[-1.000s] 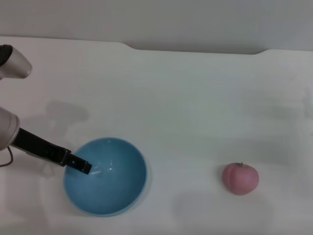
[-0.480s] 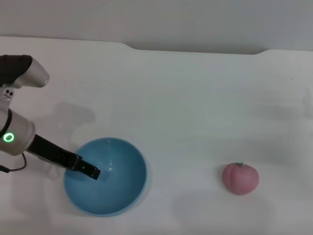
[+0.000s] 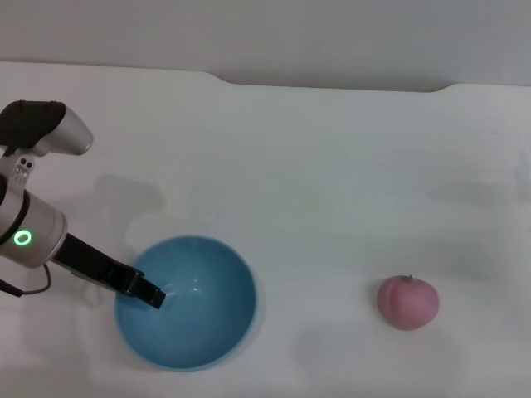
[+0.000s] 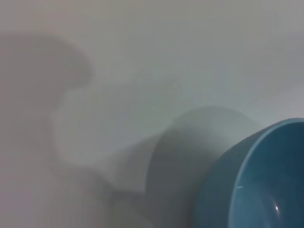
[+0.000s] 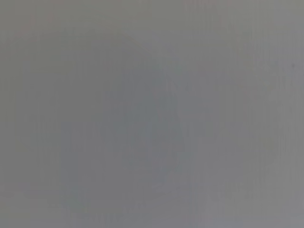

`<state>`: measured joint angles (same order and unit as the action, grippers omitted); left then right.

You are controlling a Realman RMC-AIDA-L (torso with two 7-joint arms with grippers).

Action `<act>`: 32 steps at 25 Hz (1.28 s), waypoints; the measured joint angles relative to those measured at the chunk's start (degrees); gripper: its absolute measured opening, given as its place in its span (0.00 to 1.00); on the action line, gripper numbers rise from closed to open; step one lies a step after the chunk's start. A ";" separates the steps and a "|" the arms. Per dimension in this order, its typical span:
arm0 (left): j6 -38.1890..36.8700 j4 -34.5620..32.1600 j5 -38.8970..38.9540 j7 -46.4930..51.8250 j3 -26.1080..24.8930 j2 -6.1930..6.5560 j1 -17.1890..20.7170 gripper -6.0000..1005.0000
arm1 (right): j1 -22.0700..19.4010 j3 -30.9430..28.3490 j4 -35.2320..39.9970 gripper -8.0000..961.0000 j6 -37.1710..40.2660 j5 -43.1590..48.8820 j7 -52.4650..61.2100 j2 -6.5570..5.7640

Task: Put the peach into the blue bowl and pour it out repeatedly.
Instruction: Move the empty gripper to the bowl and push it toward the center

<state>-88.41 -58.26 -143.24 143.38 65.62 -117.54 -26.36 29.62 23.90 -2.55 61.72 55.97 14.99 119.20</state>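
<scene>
The blue bowl (image 3: 203, 319) stands upright and empty at the front left of the white table (image 3: 332, 166). My left gripper (image 3: 152, 295) reaches in from the left and is closing on the bowl's left rim, with one dark finger showing inside the wall. In the left wrist view the bowl (image 4: 266, 180) shows from its rim side, its shadow on the table beside it. The pink peach (image 3: 407, 303) sits on the table at the front right, well apart from the bowl, stem up. My right gripper is out of view.
The table's far edge (image 3: 249, 83) runs along the back, with a grey wall behind it. The right wrist view shows only a plain grey surface.
The left arm has swung in towards the table and the gripper has settled on the bowl's rim. The bowl has shifted slightly to the right. The peach has not moved.
</scene>
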 joint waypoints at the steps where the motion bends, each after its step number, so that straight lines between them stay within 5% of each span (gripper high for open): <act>1: -0.01 0.05 -0.02 -0.01 0.11 0.00 -0.04 0.53 | 0.14 0.00 -0.54 0.41 0.00 0.00 0.07 0.04; 7: 0.29 1.52 -0.02 -0.03 0.33 -0.01 -0.68 0.32 | 1.79 -0.08 -2.70 0.41 0.06 0.01 4.63 0.06; 14: 1.03 1.60 0.10 -0.02 -0.19 -0.10 -0.83 0.05 | 5.65 1.45 -0.25 0.40 -4.93 5.88 32.32 -0.66; 23: 2.92 1.47 0.54 0.07 -0.03 -0.27 -0.89 0.00 | 9.22 17.09 26.23 0.39 -0.63 49.71 98.68 -1.42; 30: 3.52 1.32 0.88 -0.31 -0.26 -0.31 -0.98 0.00 | 17.21 26.84 37.15 0.39 19.57 79.58 121.29 -1.08; 32: 3.52 1.25 0.91 -0.43 -0.25 -0.32 -0.98 0.00 | 17.61 28.45 37.35 0.39 19.70 80.91 122.31 -0.93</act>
<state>-84.89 -57.00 -142.33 142.94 65.37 -117.86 -27.34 47.23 52.36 34.79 81.42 136.89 137.30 118.27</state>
